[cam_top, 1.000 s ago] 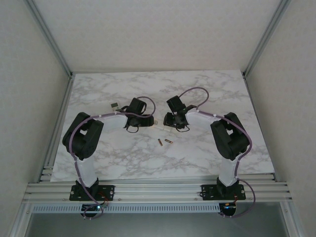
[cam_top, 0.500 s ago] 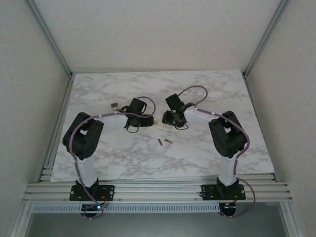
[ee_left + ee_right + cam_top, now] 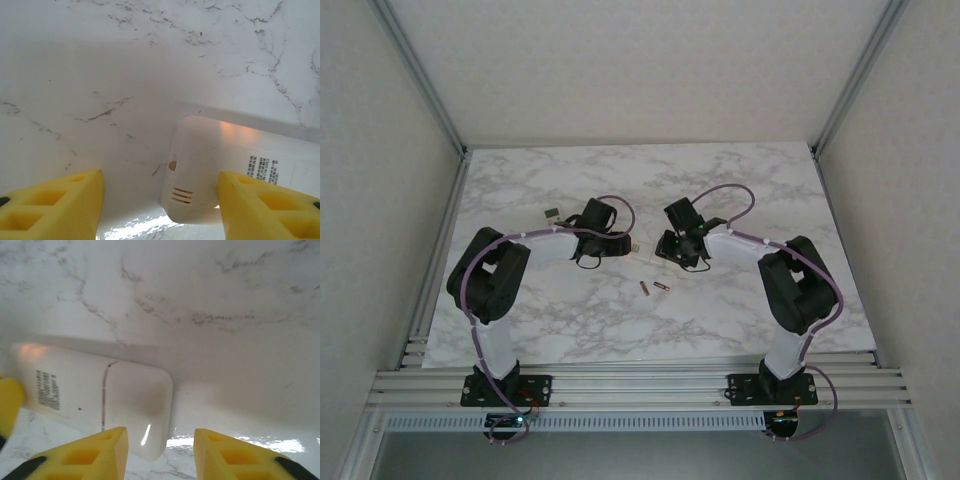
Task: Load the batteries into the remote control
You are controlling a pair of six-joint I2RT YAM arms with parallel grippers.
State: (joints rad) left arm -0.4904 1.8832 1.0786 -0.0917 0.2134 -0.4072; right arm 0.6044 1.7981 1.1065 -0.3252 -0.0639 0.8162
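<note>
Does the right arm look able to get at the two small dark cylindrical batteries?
Probably yes: the small dark batteries lie on bare marble tabletop close to the right gripper, fingers open, nothing between.

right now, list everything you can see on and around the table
remote: 1, white, lying flat on the table between the two end effectors
batteries: 2 seen, dark with gold-coloured parts, loose on the table, nearer the arm bases than the remote
small dark item: 1, on the table beyond the left arm's wrist, too small to identify
table: 1, white and grey marble pattern
frame rails: silver, along the near edge
left end effector: 1, yellow fingers, open, remote's end between them
right end effector: 1, yellow fingers, open, over the remote's other end
</note>
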